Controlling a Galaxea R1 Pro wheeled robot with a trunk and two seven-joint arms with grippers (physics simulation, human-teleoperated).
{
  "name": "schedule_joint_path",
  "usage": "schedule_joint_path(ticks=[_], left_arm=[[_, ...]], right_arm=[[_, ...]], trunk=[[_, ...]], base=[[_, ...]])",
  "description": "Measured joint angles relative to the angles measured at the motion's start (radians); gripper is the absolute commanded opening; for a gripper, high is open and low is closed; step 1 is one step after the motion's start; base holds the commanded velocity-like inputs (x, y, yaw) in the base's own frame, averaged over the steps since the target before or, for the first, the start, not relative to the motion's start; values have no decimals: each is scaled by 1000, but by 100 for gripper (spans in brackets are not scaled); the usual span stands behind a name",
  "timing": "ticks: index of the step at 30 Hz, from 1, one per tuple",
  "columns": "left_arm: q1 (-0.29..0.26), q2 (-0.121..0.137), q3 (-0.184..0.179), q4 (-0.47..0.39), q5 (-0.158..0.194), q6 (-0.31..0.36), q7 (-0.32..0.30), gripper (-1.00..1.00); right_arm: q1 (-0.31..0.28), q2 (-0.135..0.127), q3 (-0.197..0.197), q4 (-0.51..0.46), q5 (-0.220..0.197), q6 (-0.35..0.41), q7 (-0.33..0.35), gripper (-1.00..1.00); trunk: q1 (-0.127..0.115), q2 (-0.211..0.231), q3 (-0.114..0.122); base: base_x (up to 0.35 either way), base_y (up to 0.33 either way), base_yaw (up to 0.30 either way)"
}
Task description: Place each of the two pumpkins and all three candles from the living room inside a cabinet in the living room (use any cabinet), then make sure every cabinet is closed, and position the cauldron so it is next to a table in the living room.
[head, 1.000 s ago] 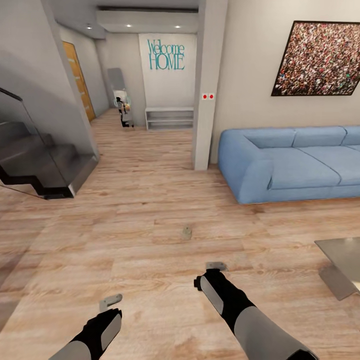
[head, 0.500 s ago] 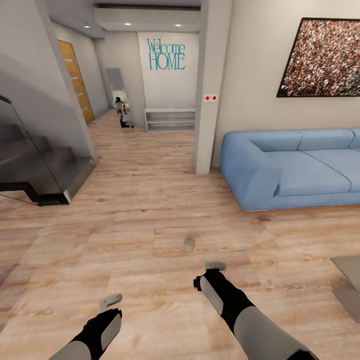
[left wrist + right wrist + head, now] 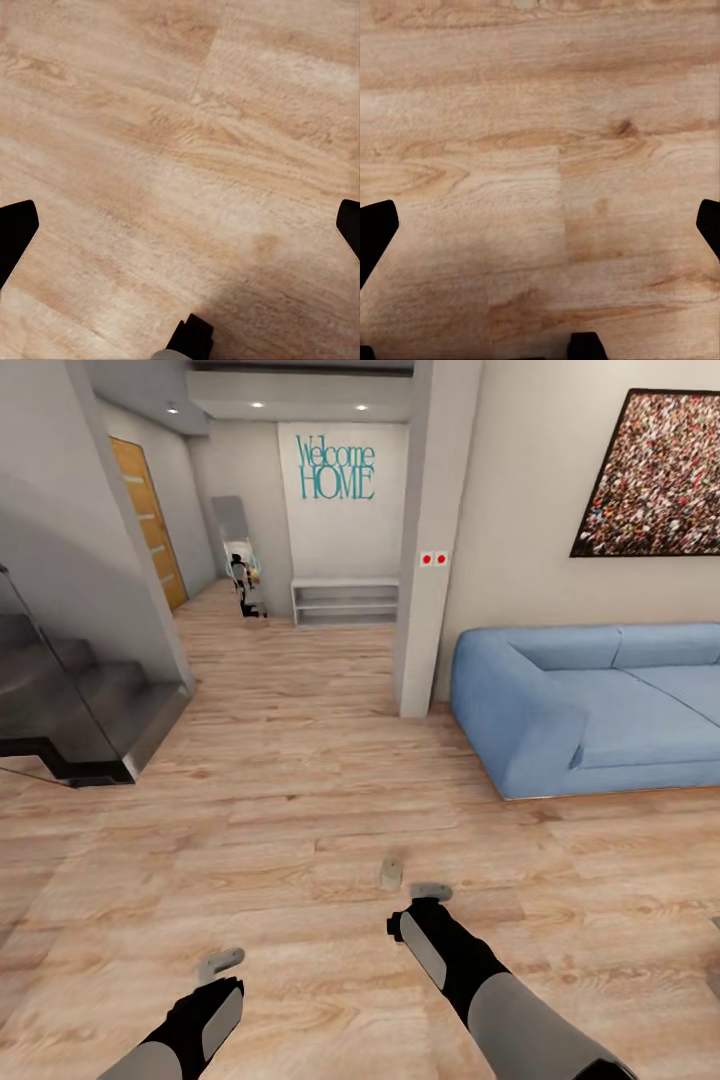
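One candle [image 3: 390, 874], a short grey-beige stub, stands alone on the wood floor in the head view. It is just ahead of my right gripper [image 3: 430, 891] and slightly to its left, not touching it. My left gripper [image 3: 221, 963] hangs lower and further left over bare floor. In the left wrist view the left gripper [image 3: 180, 225] has its dark fingers [image 3: 16, 229] spread wide with only floorboards between them. The right gripper [image 3: 540, 225] is spread just as wide over floorboards. The pumpkins, the cabinet and the cauldron are out of view.
A blue sofa [image 3: 600, 700] fills the right side against the wall. A grey pillar [image 3: 430, 560] stands beside it. Dark stairs [image 3: 70, 710] rise at the left. Between them a hallway runs back to a low white shelf [image 3: 345, 600].
The whole view has shifted: the candle sits lower and closer to my right gripper, the sofa has slid right, and the grey table at the right edge has almost left the picture. Both arms hold their pose.
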Motion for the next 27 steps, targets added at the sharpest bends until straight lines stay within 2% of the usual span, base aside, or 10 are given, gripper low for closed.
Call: schedule_joint_path(ticks=[6,12,15,18,20,22,24,27], left_arm=[[0,0,0,0,-1,-1,0,100],[0,0,-1,0,-1,3,-12,100],[0,4,-1,0,-2,10,-59,100],[-1,10,-2,-2,-4,69,-163,100],[-2,29,-3,-33,-8,134,-224,100],[-3,50,-3,-58,-9,172,-250,100],[-3,71,-2,-68,-9,185,-260,100],[-3,81,-2,-71,-9,191,-262,100]], right_arm=[[0,0,0,0,0,0,0,100],[0,-1,0,0,0,0,0,100],[0,-1,-1,0,0,0,0,100],[0,-1,-3,0,-1,0,0,100],[0,-1,-5,0,-2,2,0,100],[0,-1,-6,0,-6,5,-1,100],[0,-1,-6,0,-7,7,-1,100],[0,-2,-6,1,-9,7,-1,100]], trunk=[[0,0,0],[0,0,0],[0,0,0],[0,0,0],[0,0,0],[0,0,0],[0,0,0],[0,0,0]], base=[[324,166,0],[346,27,0],[350,2,0],[350,1,0],[350,0,0],[350,0,0],[350,34,0],[350,108,0]])
